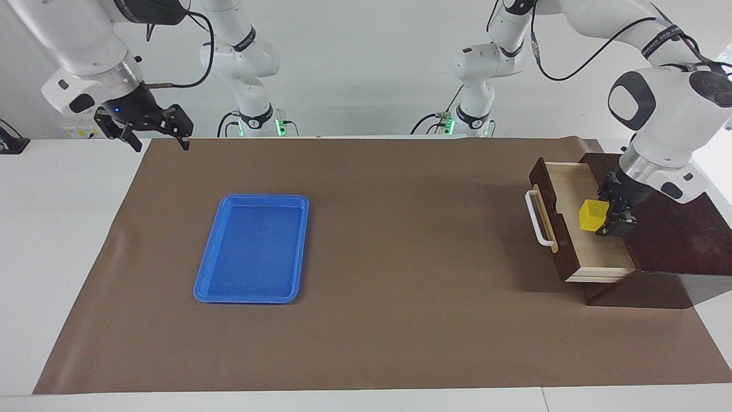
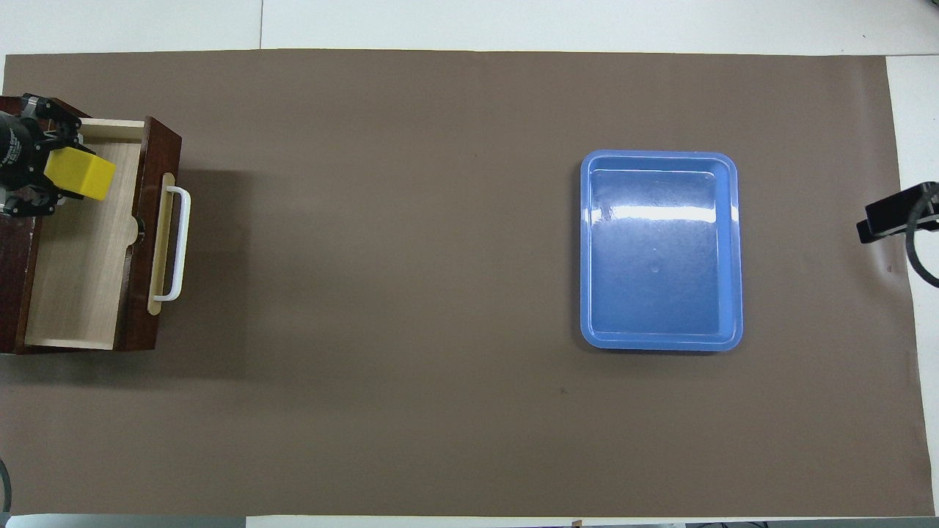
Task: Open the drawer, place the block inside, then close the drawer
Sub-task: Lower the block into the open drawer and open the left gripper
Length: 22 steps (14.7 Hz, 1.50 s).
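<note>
The dark brown drawer (image 1: 595, 252) stands pulled out of its cabinet (image 1: 675, 234) at the left arm's end of the table. Its pale inside (image 2: 81, 279) is bare and its white bar handle (image 1: 537, 217) faces the middle of the table. My left gripper (image 1: 605, 217) is shut on the yellow block (image 1: 592, 214) and holds it over the drawer's inside, close to the cabinet. The overhead view shows the block (image 2: 79, 174) in that gripper (image 2: 45, 167) over the drawer's farther part. My right gripper (image 1: 160, 143) is open, empty and raised, moving over the right arm's end of the table.
A flat blue tray (image 1: 251, 249) lies empty on the brown mat (image 1: 400, 257), toward the right arm's end; it also shows in the overhead view (image 2: 660, 249). White table surface (image 1: 57, 229) surrounds the mat.
</note>
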Motion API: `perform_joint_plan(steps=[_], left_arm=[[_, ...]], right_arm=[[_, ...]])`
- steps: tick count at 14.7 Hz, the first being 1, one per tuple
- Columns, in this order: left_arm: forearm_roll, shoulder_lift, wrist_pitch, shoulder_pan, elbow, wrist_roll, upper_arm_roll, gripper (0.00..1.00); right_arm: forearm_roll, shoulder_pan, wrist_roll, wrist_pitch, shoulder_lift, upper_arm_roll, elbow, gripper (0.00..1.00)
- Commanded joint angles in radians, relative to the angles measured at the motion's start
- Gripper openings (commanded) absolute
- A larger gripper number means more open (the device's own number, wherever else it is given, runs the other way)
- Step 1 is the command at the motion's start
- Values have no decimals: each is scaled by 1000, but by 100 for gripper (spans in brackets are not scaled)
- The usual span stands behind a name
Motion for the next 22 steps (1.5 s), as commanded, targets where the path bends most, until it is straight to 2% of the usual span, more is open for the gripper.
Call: perform_joint_plan(steps=[1, 4, 6, 9, 14, 18, 22], left_arm=[[-8, -50, 36, 23, -76, -79, -13, 0], [-25, -65, 39, 44, -138, -131, -13, 0], [-26, -70, 40, 43, -160, -153, -13, 0], [-37, -73, 32, 46, -188, -159, -13, 0], [-39, -93, 52, 47, -245, -158, -13, 0], [-43, -108, 56, 66, -284, -150, -14, 0], [-54, -122, 88, 59, -324, -147, -14, 0]], right_arm=[[-46, 86, -67, -49, -62, -78, -52, 100], [-44, 45, -71, -31, -123, -46, -160, 100], [-43, 1, -63, 38, -148, 1, -217, 100], [-40, -38, -58, 112, -148, 23, -273, 100], [-28, -73, -57, 168, -90, 37, -263, 100], [-23, -73, -57, 120, -51, 38, -187, 100], [-25, -73, -55, 91, -46, 38, -165, 100]])
